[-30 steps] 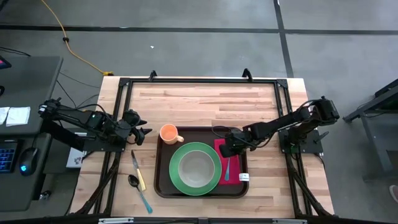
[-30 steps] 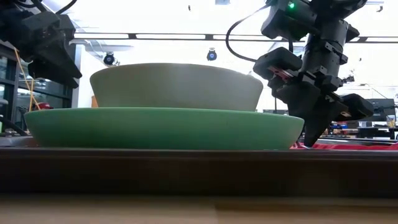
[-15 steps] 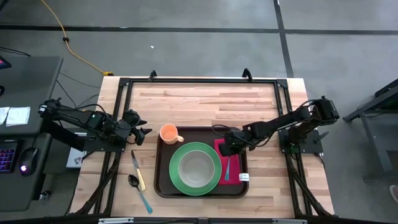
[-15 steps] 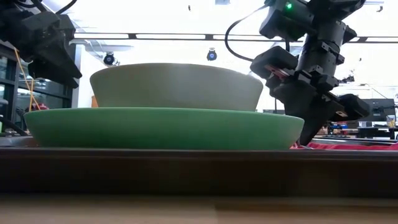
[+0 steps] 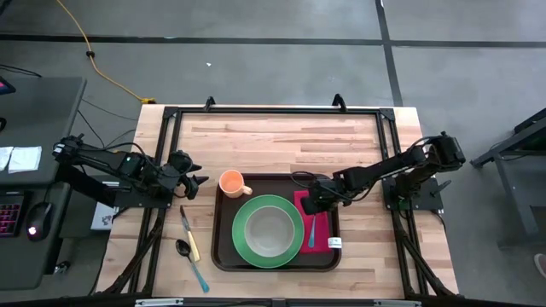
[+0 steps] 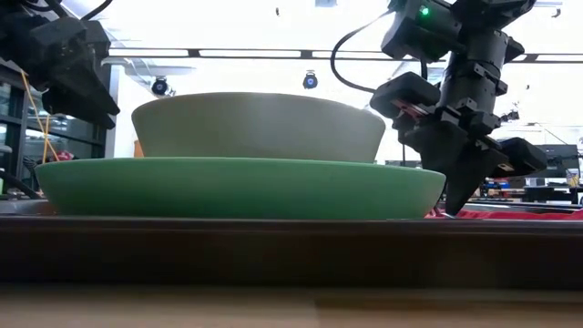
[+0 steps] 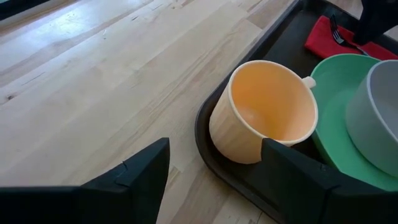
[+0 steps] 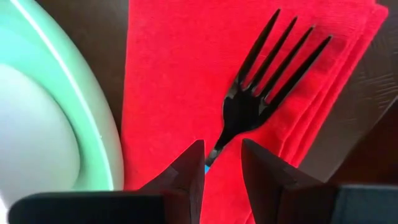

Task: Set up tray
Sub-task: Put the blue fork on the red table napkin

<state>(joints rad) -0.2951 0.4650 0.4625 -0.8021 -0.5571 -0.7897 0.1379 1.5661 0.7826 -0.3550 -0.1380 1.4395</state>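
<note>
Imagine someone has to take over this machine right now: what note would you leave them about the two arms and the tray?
Left gripper: open, empty, off the tray's left edge, facing the orange cup.
Right gripper: low over the red napkin, fingers apart either side of the fork handle.
Tray: holds the cup, green plate with bowl, napkin and fork.
Left to do: knife and spoon lie on the table beside the tray.

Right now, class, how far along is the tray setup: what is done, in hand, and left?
Done: tray holds green plate with bowl, orange cup, red napkin. In hand: right pincer straddles the fork on the napkin, grip unclear. Left: knife and spoon lie on the table; the open left pincer waits nearby.
</note>
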